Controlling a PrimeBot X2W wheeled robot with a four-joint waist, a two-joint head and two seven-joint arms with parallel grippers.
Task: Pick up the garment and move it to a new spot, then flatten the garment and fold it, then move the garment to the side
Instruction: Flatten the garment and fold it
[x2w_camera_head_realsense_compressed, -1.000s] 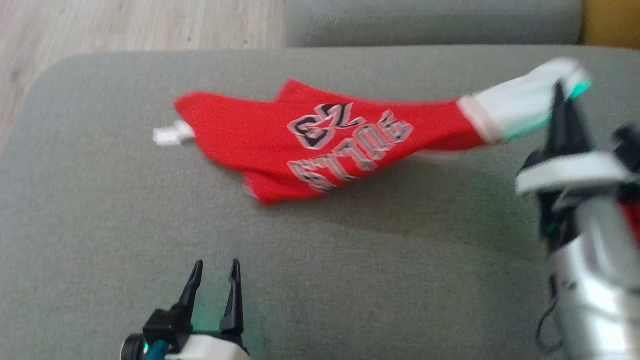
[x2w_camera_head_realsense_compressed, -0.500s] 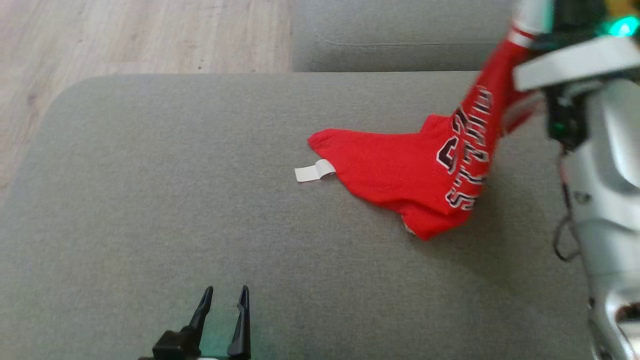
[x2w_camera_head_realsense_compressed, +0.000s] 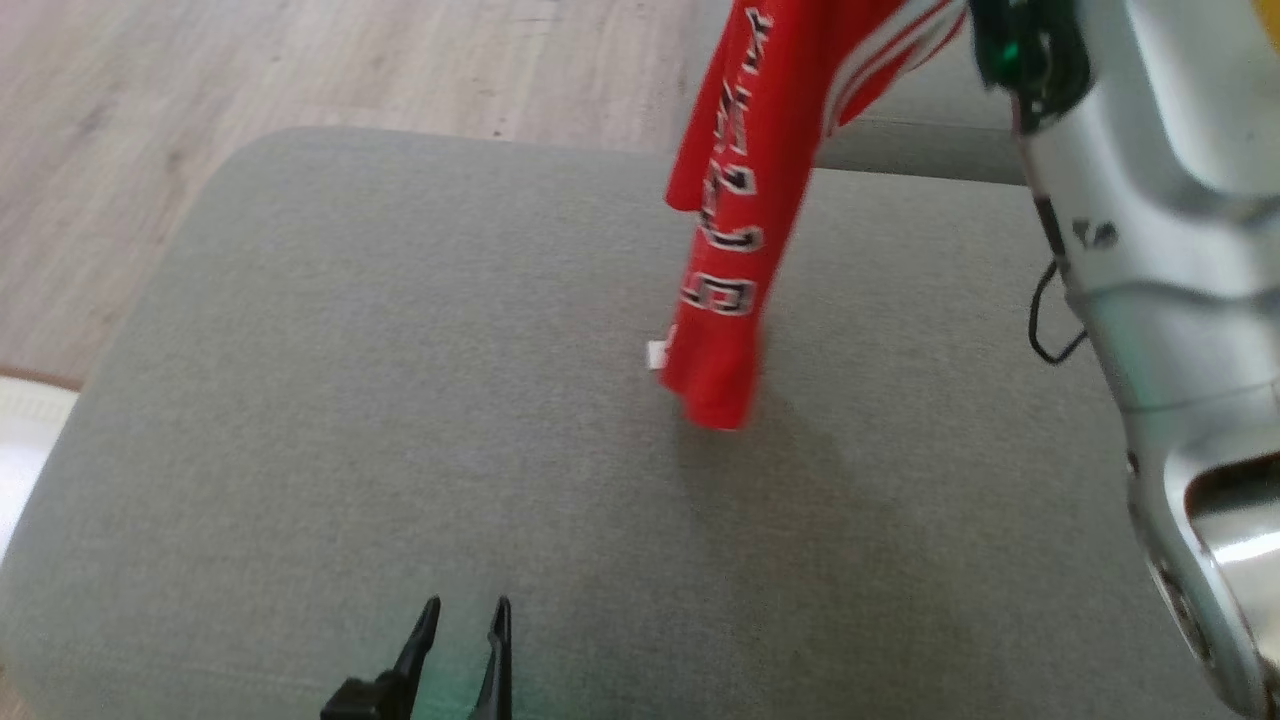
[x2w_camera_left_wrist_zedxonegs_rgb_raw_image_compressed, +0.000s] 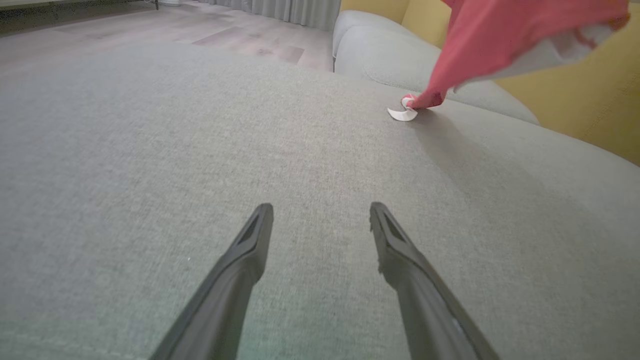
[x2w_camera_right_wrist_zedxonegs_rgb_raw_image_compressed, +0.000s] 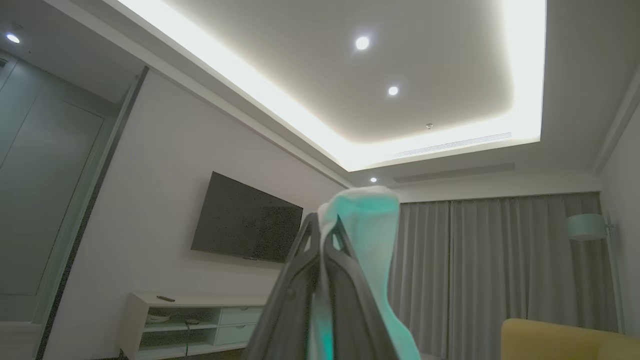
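A red garment (x2w_camera_head_realsense_compressed: 745, 200) with black and white lettering hangs down from the top of the head view, its lowest tip and a small white tag (x2w_camera_head_realsense_compressed: 657, 354) just touching the grey sofa cushion (x2w_camera_head_realsense_compressed: 400, 400). The garment (x2w_camera_left_wrist_zedxonegs_rgb_raw_image_compressed: 500, 35) also dangles at the upper right of the left wrist view. My right gripper (x2w_camera_right_wrist_zedxonegs_rgb_raw_image_compressed: 322, 235) points up toward the ceiling, shut on a white edge of the garment (x2w_camera_right_wrist_zedxonegs_rgb_raw_image_compressed: 367, 220). My left gripper (x2w_camera_head_realsense_compressed: 460, 612) hovers low over the cushion's near edge, open with nothing between its fingers (x2w_camera_left_wrist_zedxonegs_rgb_raw_image_compressed: 250, 245).
The silver right arm (x2w_camera_head_realsense_compressed: 1160, 300) fills the right side of the head view. Wooden floor (x2w_camera_head_realsense_compressed: 200, 80) lies beyond the cushion at the left. A second grey cushion (x2w_camera_left_wrist_zedxonegs_rgb_raw_image_compressed: 380, 55) and a yellow backrest (x2w_camera_left_wrist_zedxonegs_rgb_raw_image_compressed: 575, 100) sit behind.
The right arm has lifted the garment from lying stretched on the cushion to hanging nearly straight down. The head camera has shifted. The left gripper stays open but has moved a little.
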